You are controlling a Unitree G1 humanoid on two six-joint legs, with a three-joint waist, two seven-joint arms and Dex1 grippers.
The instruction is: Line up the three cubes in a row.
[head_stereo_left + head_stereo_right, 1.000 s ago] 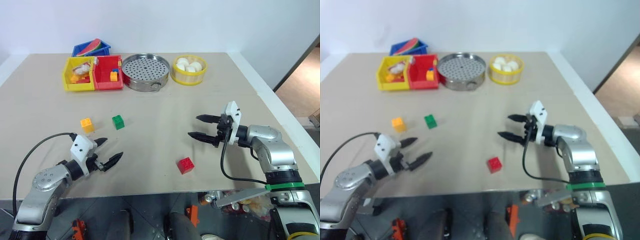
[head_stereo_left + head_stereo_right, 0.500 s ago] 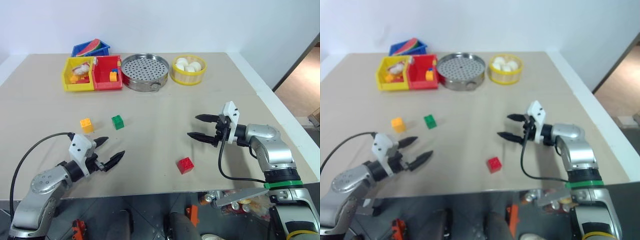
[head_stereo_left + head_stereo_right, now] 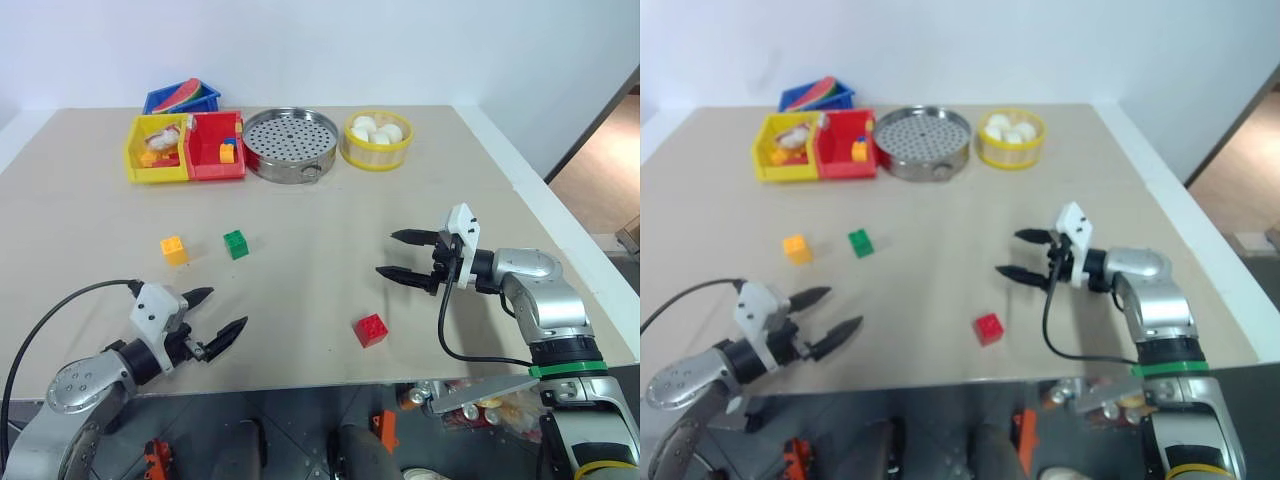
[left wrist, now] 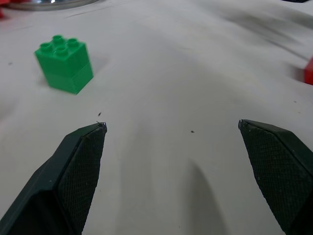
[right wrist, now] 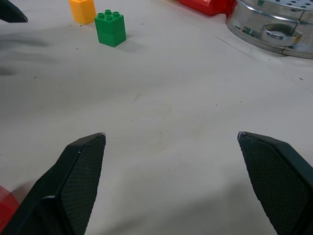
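Three studded cubes lie apart on the beige table (image 3: pixel 320 200). The yellow-orange cube (image 3: pixel 174 250) and the green cube (image 3: pixel 236 244) sit side by side at left of centre. The red cube (image 3: pixel 371 330) rests nearer the front edge, right of centre. My left gripper (image 3: pixel 215 315) is open near the front left, empty, below the yellow-orange and green cubes. My right gripper (image 3: pixel 402 256) is open and empty, up and to the right of the red cube. The green cube (image 4: pixel 64 66) shows ahead of the left fingers, and the green cube (image 5: pixel 110 29) beside the yellow-orange cube (image 5: pixel 82 10) ahead of the right.
At the table's back stand a yellow bin (image 3: pixel 152 152), a red bin (image 3: pixel 213 150) with small bricks, a blue bin (image 3: pixel 180 97), a perforated steel steamer tray (image 3: pixel 290 142) and a yellow bowl (image 3: pixel 377 140) of white balls. The table's front edge lies just below my left gripper.
My left gripper has drawn back toward the front edge, away from the yellow-orange and green cubes, still open. The right gripper and all three cubes have stayed put.
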